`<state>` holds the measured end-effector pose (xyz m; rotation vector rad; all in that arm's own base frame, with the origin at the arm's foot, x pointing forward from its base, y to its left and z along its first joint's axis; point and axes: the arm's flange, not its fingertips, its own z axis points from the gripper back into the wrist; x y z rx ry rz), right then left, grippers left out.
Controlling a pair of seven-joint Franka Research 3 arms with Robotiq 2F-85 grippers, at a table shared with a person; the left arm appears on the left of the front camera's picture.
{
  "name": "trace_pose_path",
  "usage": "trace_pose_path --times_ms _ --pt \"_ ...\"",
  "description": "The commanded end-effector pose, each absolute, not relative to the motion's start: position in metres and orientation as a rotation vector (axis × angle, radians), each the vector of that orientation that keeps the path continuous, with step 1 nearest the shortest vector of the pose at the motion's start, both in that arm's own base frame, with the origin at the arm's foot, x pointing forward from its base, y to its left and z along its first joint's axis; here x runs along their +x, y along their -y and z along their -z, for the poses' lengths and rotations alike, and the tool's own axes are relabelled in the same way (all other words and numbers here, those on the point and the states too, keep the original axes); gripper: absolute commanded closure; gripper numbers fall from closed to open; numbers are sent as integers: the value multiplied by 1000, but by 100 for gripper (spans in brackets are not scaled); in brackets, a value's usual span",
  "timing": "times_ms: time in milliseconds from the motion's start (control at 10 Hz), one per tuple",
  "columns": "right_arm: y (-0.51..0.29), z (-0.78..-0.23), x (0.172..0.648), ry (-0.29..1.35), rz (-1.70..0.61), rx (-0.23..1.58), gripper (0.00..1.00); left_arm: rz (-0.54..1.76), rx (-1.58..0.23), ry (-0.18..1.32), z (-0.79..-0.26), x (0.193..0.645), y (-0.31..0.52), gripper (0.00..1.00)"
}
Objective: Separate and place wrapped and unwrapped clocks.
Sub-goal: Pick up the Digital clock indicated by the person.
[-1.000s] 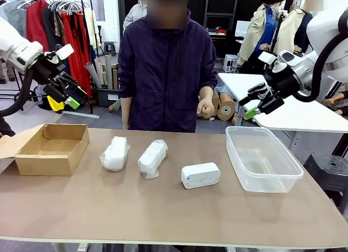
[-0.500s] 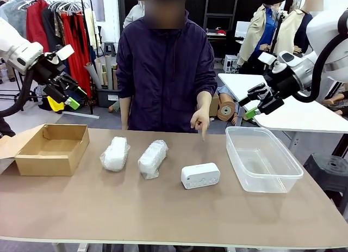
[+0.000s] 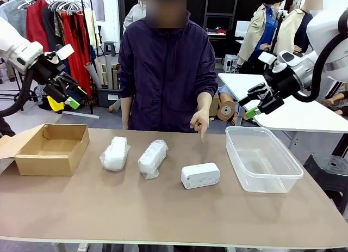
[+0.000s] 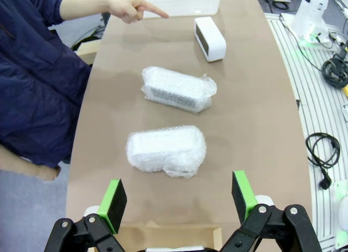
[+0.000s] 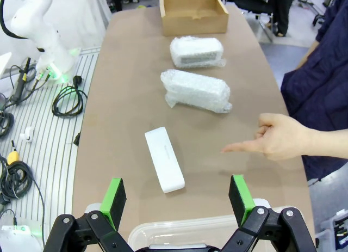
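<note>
A bare white rounded-rectangular plastic clock (image 3: pixel 200 175) lies on the brown tabletop (image 3: pixel 163 214), just beside a clear plastic tub (image 3: pixel 262 159). One whitish bubble-wrapped bundle (image 3: pixel 153 158) and a second wrapped bundle (image 3: pixel 115 153) lie between it and an open brown cardboard box (image 3: pixel 53 148). The person's hand (image 3: pixel 199 121) points down near the bare clock. The left tool (image 4: pixel 179 200) and right tool (image 5: pixel 178 200) hang released and empty, high above the tabletop. Sorting looks unstarted; next, probably, the right tool must descend over the bare clock.

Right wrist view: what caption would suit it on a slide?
Open right tool overlooks a bare white clock; a person's hand points beside it, two wrapped clocks beyond.
</note>
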<state>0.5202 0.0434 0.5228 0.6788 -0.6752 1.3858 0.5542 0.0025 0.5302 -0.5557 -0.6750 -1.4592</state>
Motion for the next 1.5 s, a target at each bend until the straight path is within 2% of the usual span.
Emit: trace_pose_path --times_ms 0,800,900,1200,1400 --pt "-45 -524 517 675 -1382 681 0 1454 -548 678 -531 550 -2 0" --pt "-43 -523 520 675 -1386 679 0 1454 -548 678 -531 550 -2 0" --pt "-50 -533 523 611 -1397 664 0 1454 -548 678 -531 550 -2 0" --pt "-72 -540 521 555 -1402 633 0 1454 -548 678 -531 550 -2 0" --pt "-112 -544 512 492 -1414 518 0 1454 -548 678 -531 550 -2 0"
